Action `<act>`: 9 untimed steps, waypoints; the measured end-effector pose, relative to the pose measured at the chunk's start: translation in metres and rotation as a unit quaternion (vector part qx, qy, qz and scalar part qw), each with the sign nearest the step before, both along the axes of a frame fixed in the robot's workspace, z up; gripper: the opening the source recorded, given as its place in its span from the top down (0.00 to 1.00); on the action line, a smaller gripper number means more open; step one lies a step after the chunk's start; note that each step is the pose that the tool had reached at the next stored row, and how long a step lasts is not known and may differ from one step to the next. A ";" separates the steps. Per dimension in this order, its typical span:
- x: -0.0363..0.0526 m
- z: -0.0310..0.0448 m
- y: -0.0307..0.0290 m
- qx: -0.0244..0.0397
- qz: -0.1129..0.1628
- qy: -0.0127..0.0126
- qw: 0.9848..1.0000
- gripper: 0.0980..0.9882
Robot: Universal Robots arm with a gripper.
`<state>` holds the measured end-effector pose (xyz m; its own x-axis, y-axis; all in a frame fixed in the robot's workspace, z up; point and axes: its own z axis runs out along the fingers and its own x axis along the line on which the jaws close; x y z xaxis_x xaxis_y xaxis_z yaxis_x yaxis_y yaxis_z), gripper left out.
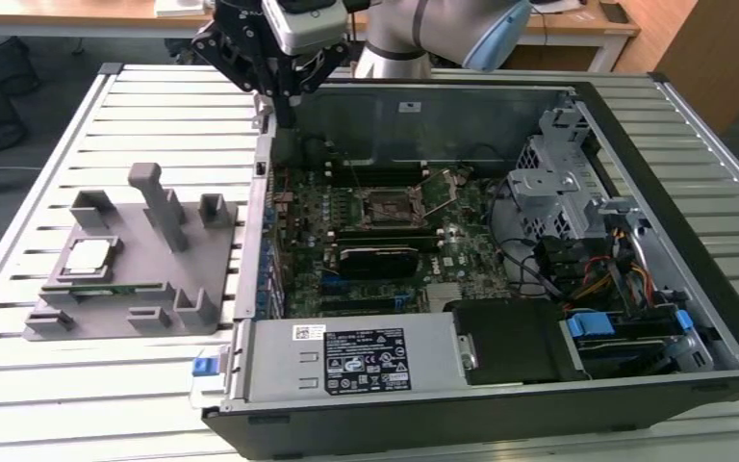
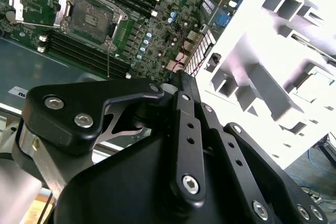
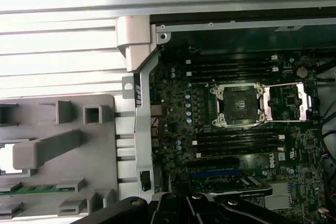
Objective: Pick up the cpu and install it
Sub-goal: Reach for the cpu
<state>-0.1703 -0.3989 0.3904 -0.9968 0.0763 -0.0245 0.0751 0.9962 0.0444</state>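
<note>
Well, starting at the exterior view's left, your slatted metal surface (image 1: 36, 154) carries the grey fixture block (image 1: 151, 279). The cpu (image 1: 89, 256) lies flat in a recess on that block, silvery top up. A green memory strip (image 1: 103, 290) sits in a slot just beside it, on the side nearer the camera. In the first wrist view you catch part of the cpu (image 3: 6, 157) as a bright patch, partly behind one of the block's posts.

Move right and you meet the gripper (image 1: 288, 117). It hangs above the back corner of the open computer case (image 1: 498, 423), over the case wall nearest the block and well apart from the cpu. Its fingers look drawn together into a single narrow tip, with nothing between them.

Further right, inside the case, the motherboard (image 1: 469, 233) lies flat. Its socket (image 1: 389, 202) sits bare, and in the first wrist view you see the load plate (image 3: 286, 100) swung open beside it. A metal power supply (image 1: 344, 361) takes up the case's near end. At the exterior view's right stands a metal drive cage (image 1: 556, 173) above a tangle of cables.
</note>
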 end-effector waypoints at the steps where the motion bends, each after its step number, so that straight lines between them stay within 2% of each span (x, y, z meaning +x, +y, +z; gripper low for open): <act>1: -0.0003 -0.0001 0.0000 0.000 0.000 0.000 1.000 0.99; 9: -0.0027 -0.0006 0.0000 0.000 0.000 0.000 1.000 0.99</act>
<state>-0.1730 -0.3989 0.3898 -0.9968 0.0762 -0.0244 0.0751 0.9962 0.0443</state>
